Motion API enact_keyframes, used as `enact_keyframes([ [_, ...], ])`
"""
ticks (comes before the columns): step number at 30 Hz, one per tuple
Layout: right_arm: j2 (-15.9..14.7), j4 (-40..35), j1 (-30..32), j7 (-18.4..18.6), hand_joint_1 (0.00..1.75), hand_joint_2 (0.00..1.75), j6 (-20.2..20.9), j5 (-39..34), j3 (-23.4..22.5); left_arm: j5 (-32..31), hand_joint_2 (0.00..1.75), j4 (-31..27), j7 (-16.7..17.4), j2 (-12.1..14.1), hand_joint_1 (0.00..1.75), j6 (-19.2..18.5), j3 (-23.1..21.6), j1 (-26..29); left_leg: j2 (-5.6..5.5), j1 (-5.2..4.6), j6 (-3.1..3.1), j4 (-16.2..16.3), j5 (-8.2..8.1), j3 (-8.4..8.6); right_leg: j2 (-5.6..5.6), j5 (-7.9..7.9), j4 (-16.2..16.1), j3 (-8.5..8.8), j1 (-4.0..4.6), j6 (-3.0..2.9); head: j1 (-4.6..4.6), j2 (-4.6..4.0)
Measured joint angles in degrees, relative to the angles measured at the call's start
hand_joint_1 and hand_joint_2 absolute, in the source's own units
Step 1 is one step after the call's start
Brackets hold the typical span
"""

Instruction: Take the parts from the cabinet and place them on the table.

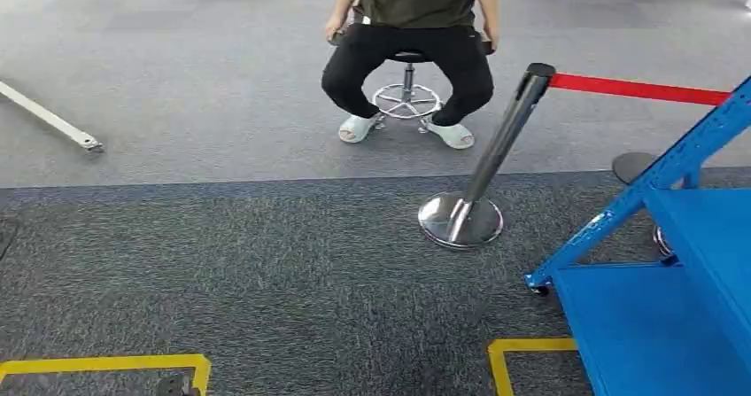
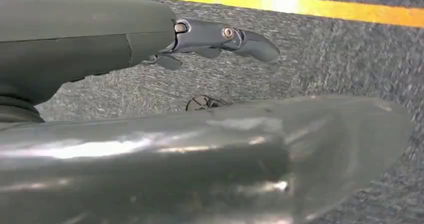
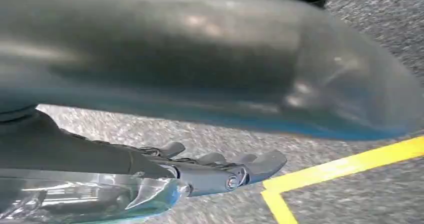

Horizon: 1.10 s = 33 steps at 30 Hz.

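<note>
The blue cabinet [image 1: 673,307] stands at the right of the head view, with its slanted frame and flat blue shelves in sight; I can make out no parts on the shelves that show. My left hand [image 2: 200,36] hangs over grey carpet, its fingers stretched out and holding nothing. My right hand [image 3: 210,171] also hangs above the carpet, fingers straight and apart, with nothing in it.
A person [image 1: 416,24] sits on a stool straight ahead. A chrome stanchion [image 1: 483,174] with a red belt [image 1: 638,88] stands just left of the cabinet. Yellow floor tape [image 1: 106,362] marks boxes close to me. A white table leg [image 1: 49,117] lies at far left.
</note>
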Motion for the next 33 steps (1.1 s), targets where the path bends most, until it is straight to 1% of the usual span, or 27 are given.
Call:
enact_keyframes([
  [1, 0.0, 0.0, 0.1, 0.0, 0.0, 0.0, 0.1, -0.1, 0.0, 0.0, 0.0, 0.0, 0.0, 0.0, 0.0, 0.0, 0.0, -0.1, 0.81, 0.0, -0.07, 0.0, -0.12, 0.11, -0.14, 1.38, -1.5, 0.99, 0.0, 0.04, 0.0, 0.0],
  [3, -0.1, 0.0, 0.2, 0.0, 0.0, 0.0, 0.2, 0.0, 0.0, 0.0, 0.0, 0.0, 0.0, -0.1, 0.0, 0.1, 0.0, -0.1, 2.23, 0.01, -0.35, 0.0, -0.48, 0.64, -1.4, 5.84, -10.8, 6.25, 0.01, -0.11, 0.0, 0.0],
  [4, -0.2, 0.0, 0.2, 0.1, 0.0, 0.0, 0.3, 0.0, 0.0, 0.0, 0.0, 0.0, 0.0, -0.2, 0.0, 0.2, 0.0, -0.1, 2.84, -0.08, -0.67, 0.1, -0.77, 1.07, -4.03, 7.56, -15.8, 9.3, 0.11, -0.24, 0.04, 0.0],
  [5, -0.2, 0.0, 0.1, 0.2, 0.0, 0.0, 0.4, 0.0, 0.0, 0.0, 0.0, 0.0, 0.0, -0.1, 0.0, 0.2, 0.0, -0.1, 3.3, -0.63, -1.05, 0.2, -1.18, 1.21, -6.09, 7.3, -17.0, 9.96, 0.34, -0.77, -0.02, 0.0],
  [6, -0.2, 0.0, 0.0, 0.2, 0.0, 0.0, 0.5, 0.0, 0.0, -0.1, 0.0, 0.0, 0.0, -0.1, 0.0, 0.2, 0.0, -0.1, 3.67, -0.57, -1.28, 0.2, -1.25, 1.37, -4.77, 7.61, -17.2, 10.12, 0.32, -1.23, -0.24, 0.0],
  [9, -0.2, 0.0, 0.2, 0.2, 0.0, 0.0, 0.5, -0.1, 0.0, -0.1, 0.0, 0.0, 0.0, -0.2, 0.0, 0.3, 0.0, -0.5, 5.56, -0.41, -2.16, -0.1, -1.31, 1.85, -2.75, 7.9, -17.4, 9.6, 0.47, -2.3, -0.13, 0.0],
  [10, -0.3, 0.0, 0.2, 0.3, 0.0, 0.0, 0.5, -0.1, 0.0, -0.1, 0.0, 0.0, 0.0, -0.2, 0.0, 0.3, 0.0, -0.5, 3.5, -0.09, -2.68, 0.3, -1.87, 1.78, -1.99, 8.18, -17.7, 9.68, 0.11, -2.7, -0.31, 0.0],
  [11, -0.4, 0.0, 0.2, 0.4, 0.0, 0.0, 0.5, -0.1, 0.0, -0.2, 0.0, 0.0, 0.0, -0.2, 0.0, 0.3, 0.0, -0.5, 0.63, 0.01, -2.85, 2.3, -3.43, 0.89, -1.48, 8.33, -17.8, 9.63, 0.0, -2.94, -0.5, 0.0],
  [12, -0.3, 0.0, 0.1, 0.3, 0.0, 0.0, 0.5, -0.2, 0.0, -0.2, 0.0, 0.0, 0.0, -0.2, 0.0, 0.3, 0.0, -0.5, -0.79, 0.05, -2.97, 6.5, -5.92, -1.04, -0.72, 8.39, -17.8, 9.51, -0.06, -3.08, -0.55, 0.0],
  [13, -0.4, 0.0, 0.1, 0.4, 0.0, 0.0, 0.6, -0.2, 0.0, -0.2, 0.0, 0.0, 0.0, -0.2, 0.0, 0.3, 0.0, -0.4, -1.28, 0.08, -3.08, 11.9, -8.38, -3.69, 0.18, 8.43, -17.8, 9.41, -0.08, -3.16, -0.74, 0.0],
  [14, -0.4, 0.0, 0.1, 0.4, 0.0, 0.0, 0.7, -0.1, 0.0, -0.2, 0.0, 0.0, 0.0, -0.2, 0.0, 0.3, 0.0, -0.2, -1.4, 0.08, -3.12, 16.1, -9.78, -5.87, 1.01, 8.47, -17.8, 9.33, -0.05, -3.22, -0.66, 0.0],
  [15, -0.4, 0.0, 0.1, 0.4, 0.0, 0.0, 0.7, -0.1, 0.0, -0.2, 0.0, 0.0, 0.0, -0.2, 0.0, 0.3, 0.0, -0.2, -1.55, 0.08, -3.12, 18.2, -9.79, -7.19, 1.94, 8.51, -17.8, 9.31, -0.05, -3.21, -0.72, 0.0],
  [16, -0.4, 0.0, 0.2, 0.4, 0.0, 0.0, 0.7, -0.1, 0.0, -0.2, 0.0, 0.0, 0.0, -0.2, 0.0, 0.3, 0.0, -0.1, -1.7, 0.08, -3.06, 17.4, -8.4, -7.14, 2.78, 8.56, -17.8, 9.33, -0.07, -3.15, -0.68, 0.0],
  [17, -0.4, 0.0, 0.2, 0.4, 0.0, 0.0, 0.7, -0.1, 0.0, -0.2, 0.0, 0.0, 0.0, -0.2, 0.0, 0.3, 0.0, -0.2, -1.81, 0.15, -2.97, 14.7, -6.05, -6.1, 3.67, 8.65, -17.8, 9.33, -0.12, -3.01, -0.7, 0.0],
  [18, -0.4, 0.0, 0.2, 0.4, 0.0, 0.0, 0.8, -0.1, 0.0, -0.2, 0.0, 0.0, 0.0, -0.2, 0.0, 0.3, 0.0, -0.2, -2.3, 0.31, -2.92, 10.0, -3.14, -4.0, 4.63, 8.78, -17.7, 9.34, -0.2, -2.8, -0.68, 0.0],
  [19, -0.4, 0.0, 0.1, 0.4, 0.0, 0.0, 0.8, -0.1, 0.0, -0.2, 0.0, 0.0, 0.0, -0.1, 0.0, 0.3, 0.0, -0.3, -4.26, 0.63, -3.01, 4.6, -0.63, -1.4, 5.5, 8.91, -17.7, 9.33, -0.32, -2.52, -0.7, 0.0],
  [20, -0.4, 0.0, 0.0, 0.4, 0.0, 0.0, 0.8, 0.0, 0.0, -0.2, 0.0, 0.0, 0.0, -0.1, 0.0, 0.3, 0.0, -0.2, -7.23, 0.93, -3.13, 1.4, -0.26, -0.08, 6.23, 9.02, -17.6, 9.12, -0.1, -2.07, -0.72, 0.0],
  [21, -0.4, 0.0, -0.1, 0.3, 0.0, 0.0, 0.8, 0.0, 0.0, -0.2, 0.0, 0.0, 0.0, -0.2, 0.0, 0.3, 0.0, -0.3, -7.25, 1.1, -3.02, 0.4, -0.62, 0.2, 7.08, 9.04, -17.3, 8.6, -0.06, -1.74, -0.74, 0.0],
  [24, -0.4, 0.0, 0.4, 0.3, 0.0, 0.0, 0.8, 0.0, 0.0, -0.2, 0.0, 0.0, 0.0, -0.3, 0.0, 0.3, 0.0, -0.4, -5.5, 0.58, -1.85, 0.4, -0.22, 0.19, 8.77, 9.91, -18.4, 7.94, -0.61, -0.35, -0.72, 0.0],
  [25, -0.5, 0.0, 0.5, 0.3, 0.0, 0.0, 0.8, 0.0, 0.0, -0.2, 0.0, 0.0, 0.0, -0.3, 0.0, 0.3, 0.0, -0.5, -4.32, 0.87, -1.24, -0.1, 0.17, 0.22, 8.26, 9.75, -18.1, 7.88, -0.66, -0.29, -0.77, 0.0],
  [26, -0.5, 0.0, 0.5, 0.4, 0.0, 0.0, 0.8, 0.0, 0.0, -0.2, 0.0, 0.0, 0.0, -0.3, 0.0, 0.3, 0.0, -0.6, -3.8, 0.66, -0.85, -0.1, 0.19, 0.22, 4.38, 8.13, -16.2, 7.11, -0.07, -0.3, -0.3, 0.0],
  [27, -0.5, 0.0, 0.3, 0.4, 0.0, 0.0, 0.8, 0.0, 0.0, -0.2, 0.0, 0.0, 0.0, -0.3, 0.0, 0.3, 0.0, -0.5, -2.98, 0.43, -0.6, -0.1, 0.18, 0.2, 2.02, 5.7, -12.6, 5.39, -0.03, -0.2, 0.04, 0.0],
  [29, -0.5, 0.0, 0.1, 0.3, 0.0, 0.0, 0.8, 0.0, 0.0, -0.2, 0.0, 0.0, 0.0, -0.3, 0.0, 0.3, 0.0, -0.1, -1.14, 0.01, -0.43, -0.1, 0.09, 0.18, 0.26, 1.3, -3.3, 1.35, -0.02, -0.18, -0.04, 0.0],
  [30, -0.5, 0.0, 0.1, 0.3, 0.0, 0.0, 0.8, 0.0, 0.0, -0.2, 0.0, 0.0, 0.0, -0.3, 0.0, 0.3, 0.0, 0.0, -0.11, -0.11, -0.37, -0.1, 0.05, 0.17, 0.01, 0.35, -0.2, 0.17, -0.02, -0.21, -0.02, 0.0],
  [31, -0.5, 0.0, 0.3, 0.3, 0.0, 0.0, 0.8, 0.0, 0.0, -0.2, 0.0, 0.0, 0.0, -0.3, 0.0, 0.3, 0.0, 0.0, 0.66, -0.15, -0.33, 0.0, 0.01, 0.2, -0.05, 0.93, -0.4, 0.58, -0.02, -0.26, -0.02, 0.0],
  [32, -0.5, 0.0, 0.4, 0.4, 0.0, 0.0, 0.8, 0.0, -0.1, -0.2, 0.0, 0.0, 0.0, -0.3, 0.0, 0.3, 0.0, -0.1, 1.38, -0.17, -0.31, 0.0, -0.05, 0.27, -0.15, 2.51, -3.1, 2.28, 0.0, -0.35, 0.0, 0.0],
  [33, -0.5, 0.0, 0.4, 0.4, 0.0, 0.0, 0.8, 0.0, -0.1, -0.2, 0.0, 0.0, 0.0, -0.3, 0.0, 0.3, 0.0, -0.2, 2.07, -0.17, -0.42, 0.0, -0.15, 0.43, -0.62, 4.79, -8.1, 5.26, 0.04, -0.5, -0.02, 0.0],
])
